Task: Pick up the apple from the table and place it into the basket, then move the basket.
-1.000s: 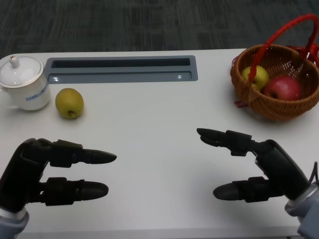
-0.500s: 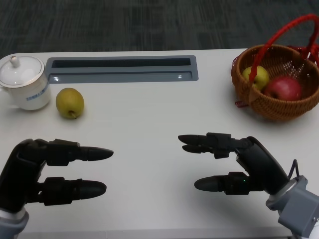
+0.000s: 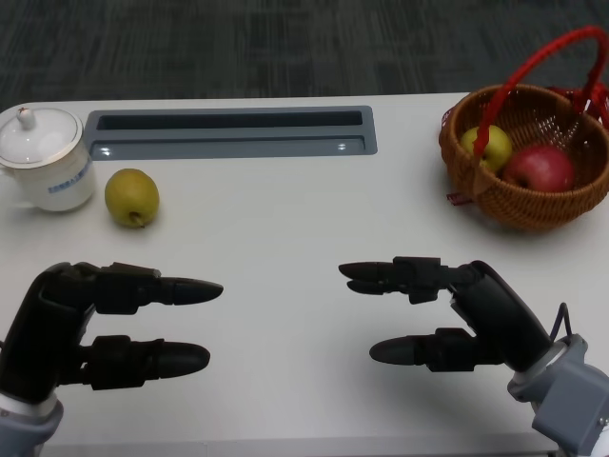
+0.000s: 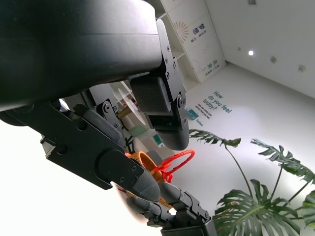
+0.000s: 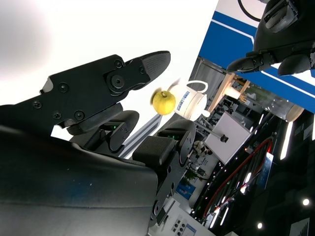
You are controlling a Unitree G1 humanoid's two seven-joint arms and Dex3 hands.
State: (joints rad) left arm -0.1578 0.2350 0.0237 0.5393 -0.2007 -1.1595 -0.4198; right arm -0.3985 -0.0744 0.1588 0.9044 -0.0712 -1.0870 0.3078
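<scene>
White worktop [image 3: 285, 209] with a grey slot tray [image 3: 231, 131] along the back edge, dark carpet behind. I've got both hands hovering low at the front: left hand [image 3: 90, 328] and right hand [image 3: 457, 314], fingers spread and holding nothing. The red apple [image 3: 539, 168] sits inside the wicker basket [image 3: 514, 205] at far right, touching a yellow-green fruit [image 3: 488, 145]. A second yellow-green one [image 3: 131, 197] lies on the worktop just beside the lidded white cup [image 3: 46, 157] at far left.
</scene>
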